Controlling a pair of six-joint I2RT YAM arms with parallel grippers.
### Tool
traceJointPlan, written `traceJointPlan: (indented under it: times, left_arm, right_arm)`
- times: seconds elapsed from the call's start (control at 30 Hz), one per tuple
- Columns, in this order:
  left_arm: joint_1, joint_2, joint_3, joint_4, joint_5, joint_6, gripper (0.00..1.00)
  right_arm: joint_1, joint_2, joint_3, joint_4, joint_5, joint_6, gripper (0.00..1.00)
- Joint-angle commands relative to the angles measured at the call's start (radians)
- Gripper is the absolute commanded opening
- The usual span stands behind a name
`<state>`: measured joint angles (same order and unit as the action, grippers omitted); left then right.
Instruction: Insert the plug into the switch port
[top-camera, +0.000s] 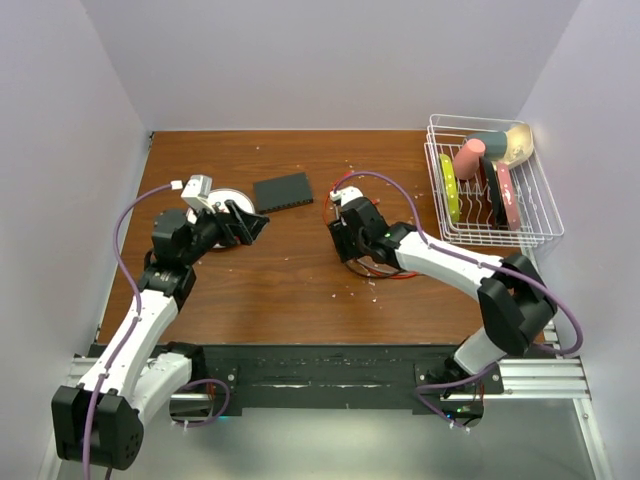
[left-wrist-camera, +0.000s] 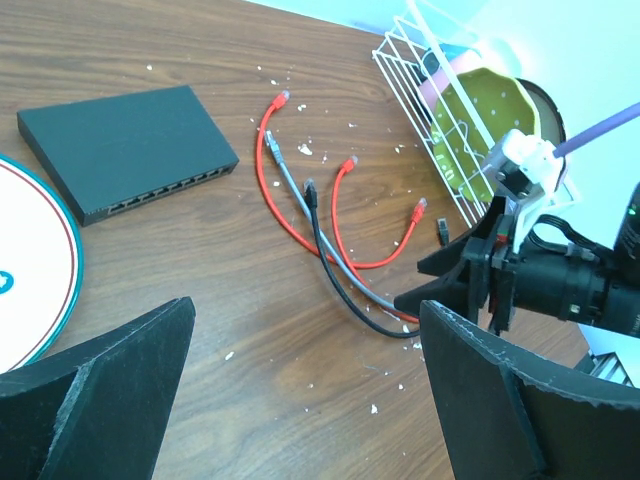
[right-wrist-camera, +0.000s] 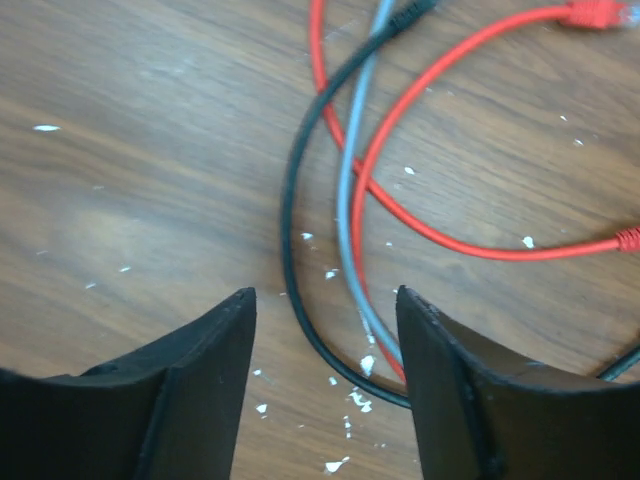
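Note:
The switch (top-camera: 283, 191) is a flat black box at the table's middle back; in the left wrist view (left-wrist-camera: 125, 145) its row of sockets faces me. Red, grey and black cables (left-wrist-camera: 320, 240) with small plugs lie loose to its right. My left gripper (top-camera: 256, 227) is open and empty above bare wood (left-wrist-camera: 310, 390), just in front of the switch. My right gripper (top-camera: 345, 245) is open, low over the cables (right-wrist-camera: 325, 330); the black cable (right-wrist-camera: 288, 230) and grey cable (right-wrist-camera: 350, 200) run between its fingers, with a red cable (right-wrist-camera: 400, 110) beside them. It grips nothing.
A round white plate (left-wrist-camera: 30, 260) lies left of the switch, partly under my left arm. A white wire dish rack (top-camera: 490, 185) with plates and cups stands at the back right. White crumbs dot the wood. Walls close the table on three sides.

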<state>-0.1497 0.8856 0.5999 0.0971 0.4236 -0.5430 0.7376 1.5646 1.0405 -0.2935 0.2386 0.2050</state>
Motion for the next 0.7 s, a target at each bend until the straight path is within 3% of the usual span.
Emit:
traceJointPlan:
  times: [0.0,0.17,0.2,0.23,0.4,0.67]
  left_arm:
    - [0.009,0.007,-0.003,0.067,0.041,-0.028,1.0]
    - [0.009,0.0,0.0,0.058,0.03,-0.021,1.0]
    - [0.009,-0.002,0.0,0.055,0.029,-0.018,1.0]
    - [0.009,-0.004,0.0,0.052,0.027,-0.017,1.0]
    - [0.009,-0.001,0.001,0.047,0.02,-0.008,1.0]
    - [0.009,0.027,0.001,0.047,0.021,-0.006,1.0]
  right_arm:
    - [-0.007,0.049,0.108,-0.027,0.077,0.026,0.63]
    - [-0.024,0.156,0.225,-0.018,0.093,0.062,0.59]
    - [-0.039,0.173,0.255,-0.013,0.084,0.086,0.41]
    - [-0.047,0.211,0.271,-0.012,0.073,0.097,0.38]
    - [-0.066,0.314,0.374,-0.053,0.038,0.142,0.38]
    - [-0.067,0.394,0.38,-0.056,-0.019,0.185,0.39]
